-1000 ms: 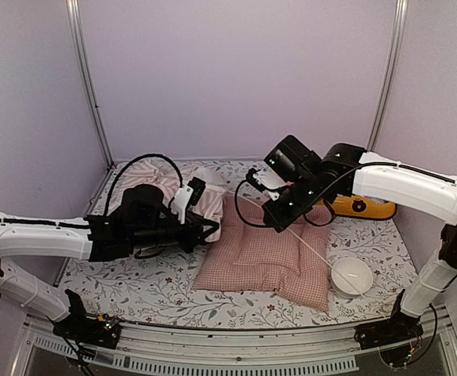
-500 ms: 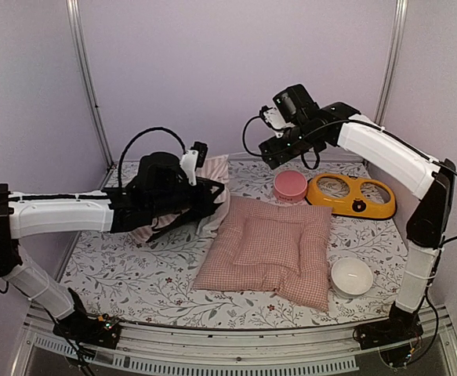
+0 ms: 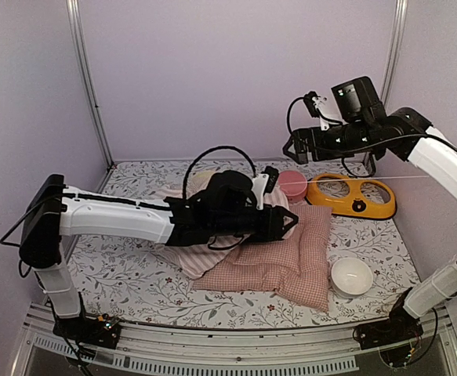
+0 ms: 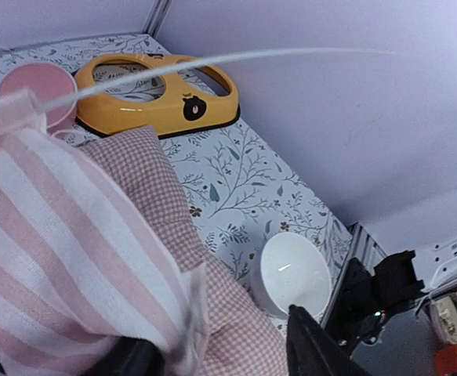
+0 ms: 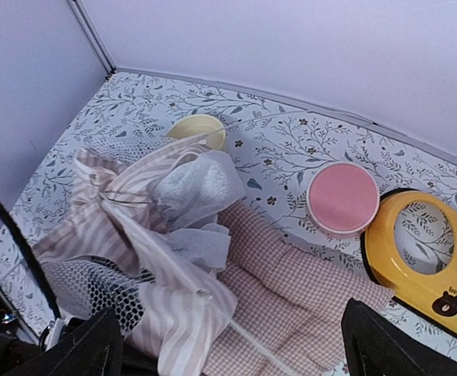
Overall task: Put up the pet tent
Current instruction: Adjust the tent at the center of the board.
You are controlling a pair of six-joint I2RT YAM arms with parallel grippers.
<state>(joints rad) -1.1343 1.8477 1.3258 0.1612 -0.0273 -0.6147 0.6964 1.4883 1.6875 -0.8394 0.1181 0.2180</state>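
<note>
The pet tent (image 5: 157, 227) lies crumpled in pink-and-white stripes, with sheer white cloth and black mesh, partly on the pink checked cushion (image 5: 306, 298). In the top view the tent (image 3: 193, 257) sits under my left arm. A thin white pole (image 4: 212, 63) sticks out of the fabric toward the right wall. My left gripper (image 4: 216, 337) hovers over the cushion (image 4: 157, 180), jaws apart, and striped tent fabric (image 4: 63, 227) drapes over its left finger. My right gripper (image 5: 230, 313) hangs high above the table, wide open with nothing between its fingers.
A pink bowl (image 3: 292, 186) and a yellow two-hole bowl holder (image 3: 352, 196) stand at the back right. A white bowl (image 3: 350, 276) sits at the front right by the cushion (image 3: 291, 258). A small yellow bowl (image 5: 198, 129) lies behind the tent. Walls close in the sides.
My left arm swept right, dragging the tent onto the cushion, and its jaws have parted. My right gripper opened, left the pole and rose toward the back right.
</note>
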